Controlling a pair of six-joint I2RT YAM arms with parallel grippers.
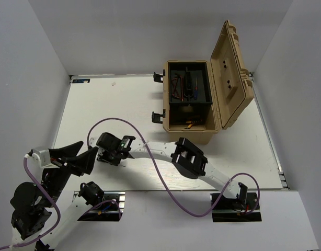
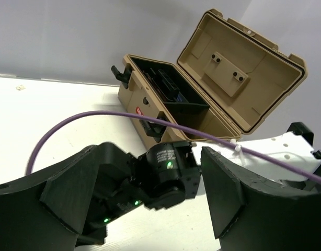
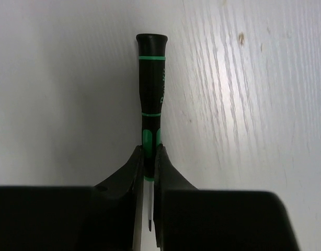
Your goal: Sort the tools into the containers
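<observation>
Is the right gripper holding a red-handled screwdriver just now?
No, the right gripper is shut on a black screwdriver with green bands.

The top external camera looks steeply down over the whole table from its near edge, the left wrist view faces low toward the open tan case (both show it), and the right wrist view hangs close above the tabletop.

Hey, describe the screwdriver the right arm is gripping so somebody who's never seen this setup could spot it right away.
On the white table, left of the open tan toolbox, the right gripper is closed on a thin screwdriver near its shaft end. Its black handle carries bright green bands, unlike the red and blue tools lying inside the toolbox.
</observation>
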